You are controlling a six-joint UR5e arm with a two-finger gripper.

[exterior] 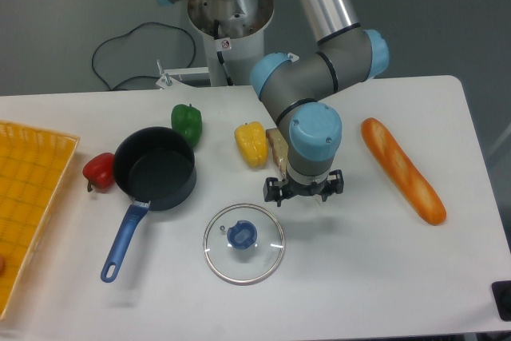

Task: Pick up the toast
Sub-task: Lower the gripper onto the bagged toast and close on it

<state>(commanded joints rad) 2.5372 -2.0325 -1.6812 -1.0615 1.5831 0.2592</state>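
Only a thin tan sliver of the toast [276,149] shows, just right of the yellow bell pepper [251,143]; the rest is hidden under the arm's blue-capped wrist [314,137]. My gripper [304,189] hangs below that wrist, just in front of the toast, pointing down at the table. Its two black fingertips [271,192] stand wide apart in a left-right line, so it is open, and nothing shows between them.
A long orange baguette [402,169] lies to the right. A glass lid with a blue knob [243,243] sits just in front of the gripper. Further left are a dark pot with a blue handle [154,167], a green pepper [187,123], a red pepper [98,170] and a yellow basket [28,197].
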